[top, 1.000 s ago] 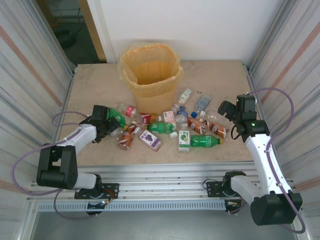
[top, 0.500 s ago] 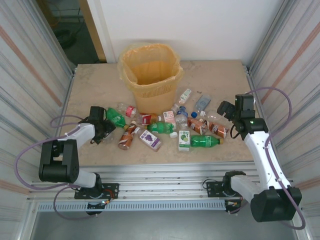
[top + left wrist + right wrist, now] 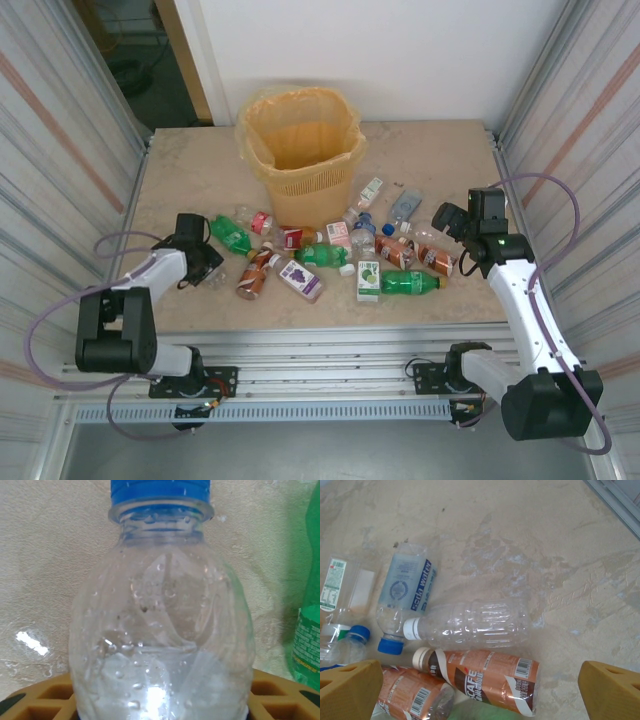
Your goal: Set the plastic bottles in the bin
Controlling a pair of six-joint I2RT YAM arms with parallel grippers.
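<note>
Left wrist: my left gripper [image 3: 160, 707] straddles a clear bottle [image 3: 162, 630].
Its yellow pads [image 3: 35, 702] sit either side of the blue-capped body; whether they grip it I cannot tell. A green bottle [image 3: 307, 630] lies just beside. My right gripper [image 3: 480, 690] hangs wide over a brown bottle [image 3: 485, 675]. More bottles [image 3: 410, 282] lie scattered before the bin [image 3: 305, 180].

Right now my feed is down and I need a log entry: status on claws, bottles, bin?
Left claw around clear blue-capped bottle, grip unconfirmed. Right claw open above brown-label bottle. Other bottles lie on table, bin upright. Green bottle close beside it.
</note>
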